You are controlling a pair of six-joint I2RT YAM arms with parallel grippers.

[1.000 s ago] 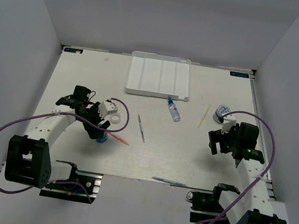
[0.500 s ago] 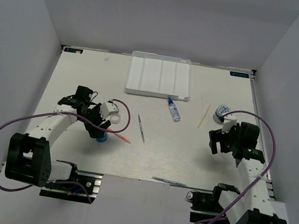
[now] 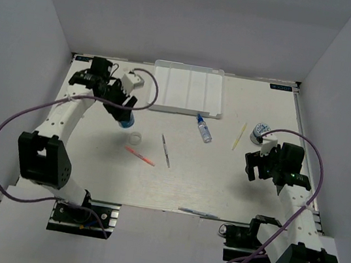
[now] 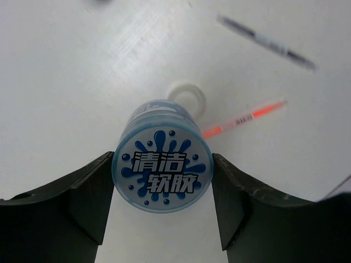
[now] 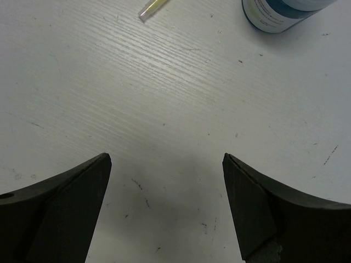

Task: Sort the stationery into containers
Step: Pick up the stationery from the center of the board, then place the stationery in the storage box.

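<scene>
My left gripper (image 3: pixel 123 116) is shut on a round blue-and-white patterned jar of cleaning gel and holds it above the table, left of the white four-compartment tray (image 3: pixel 188 88). In the left wrist view the jar (image 4: pixel 162 178) sits between the fingers (image 4: pixel 88 192). Below it lie the white tape ring (image 4: pixel 189 97), the pink pen (image 4: pixel 244 118) and the grey pen (image 4: pixel 266 43). My right gripper (image 3: pixel 254 167) is open and empty over bare table. The second patterned jar (image 3: pixel 261 131) and the yellow-green pen (image 3: pixel 239 136) lie just beyond it. The blue-capped glue bottle (image 3: pixel 203 129) lies below the tray.
The white ring (image 3: pixel 136 139), pink pen (image 3: pixel 140 157) and grey pen (image 3: pixel 166 150) lie mid-table. Another thin pen (image 3: pixel 198 212) lies at the near edge. White walls enclose the table. The right wrist view shows the jar (image 5: pixel 282 11) and the pen tip (image 5: pixel 153 8).
My left arm has lifted the patterned jar and carried it away from me toward the tray, uncovering the white ring and pink pen. The right arm has not moved.
</scene>
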